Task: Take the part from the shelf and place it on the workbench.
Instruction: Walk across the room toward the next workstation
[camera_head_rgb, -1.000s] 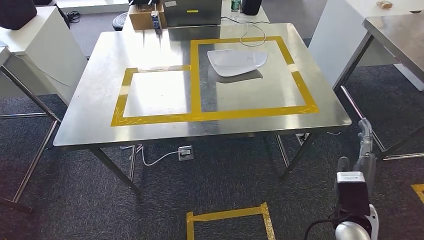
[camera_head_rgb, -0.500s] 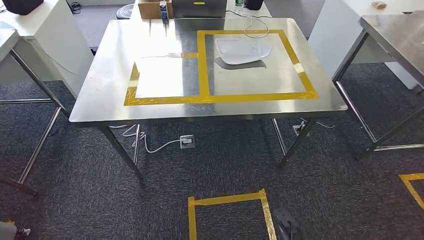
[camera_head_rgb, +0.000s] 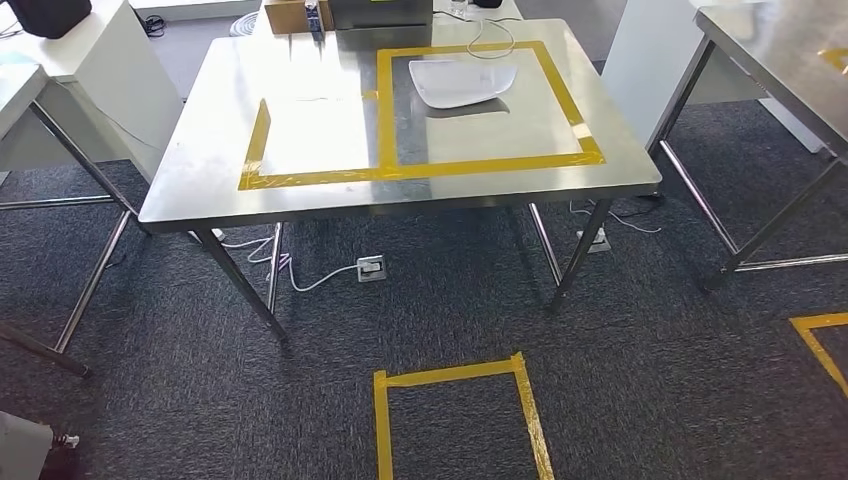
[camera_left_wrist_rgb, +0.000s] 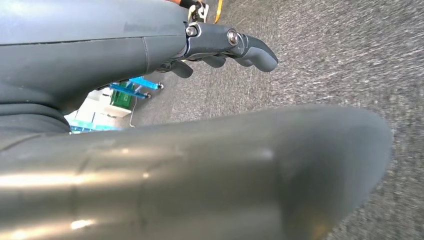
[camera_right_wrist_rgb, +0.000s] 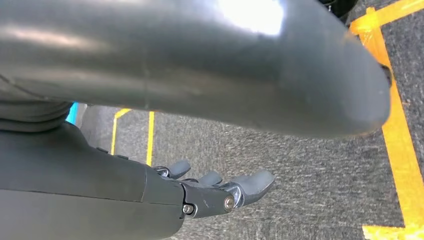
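A steel table (camera_head_rgb: 300, 190) on slim metal legs is standing on dark grey carpet (camera_head_rgb: 450, 300), and sunlight is glaring off its top inside the yellow tape rectangles (camera_head_rgb: 385, 130) marked there. Behind the table a cardboard box (camera_head_rgb: 290, 15) is sitting at its far edge; to its left a white cabinet (camera_head_rgb: 110, 80) is standing, and to its right another steel table (camera_head_rgb: 770, 50) is reaching in beside a white panel (camera_head_rgb: 640, 60). Under the table a floor socket (camera_head_rgb: 371, 268) with white cables is lying on the carpet, and nearer than the table a yellow tape square (camera_head_rgb: 455, 415) is marking the floor.
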